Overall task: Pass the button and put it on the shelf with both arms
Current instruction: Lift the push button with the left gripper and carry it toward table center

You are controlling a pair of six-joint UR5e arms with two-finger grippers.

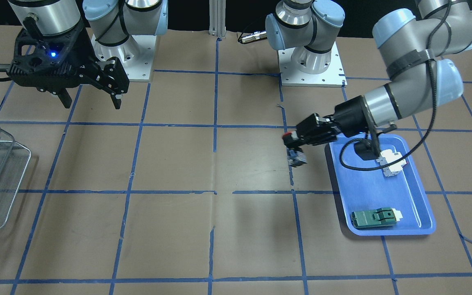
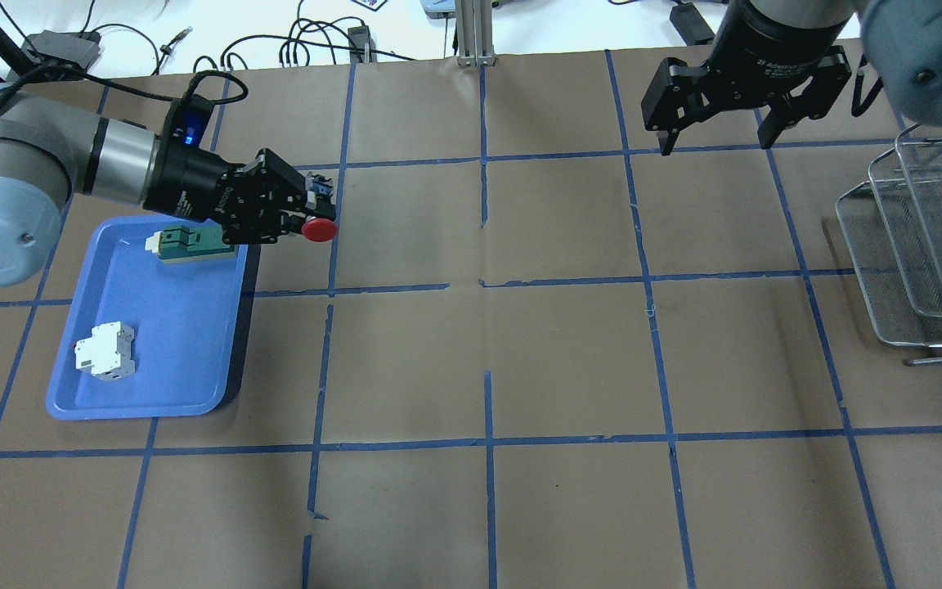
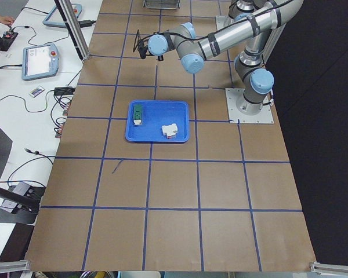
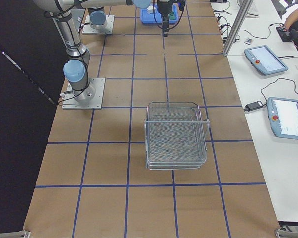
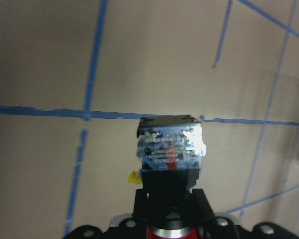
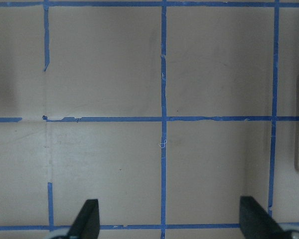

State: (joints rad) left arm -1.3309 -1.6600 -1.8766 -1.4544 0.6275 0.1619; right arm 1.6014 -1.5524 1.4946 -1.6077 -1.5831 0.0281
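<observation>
1. The near band of the table (image 2: 569,507) is lying open from the left edge to the right; brown paper is covering it, and blue tape lines are crossing it in a grid.
2. At the left, a blue tray (image 2: 168,327) is sitting on the paper; a white breaker (image 2: 105,350) is lying in its near half and a green part (image 2: 193,243) is lying by its far rim, the two well apart.
3. Just past the tray's far right corner, the left gripper (image 2: 299,214) is clamping the button (image 2: 320,231) by its black body, off the paper; the red cap is pointing near, the clear block far.
4. Wide open paper is stretching from the button across the middle squares to the right.
5. Near the right edge, the shelf (image 2: 921,245) is standing on the paper, well apart from the button.
6. Farther back on the right, the right gripper (image 2: 716,139) is hovering above the paper, its fingers spread wide apart.
7. Beyond the far edge, black cables (image 2: 316,37) are trailing over a white surface.
</observation>
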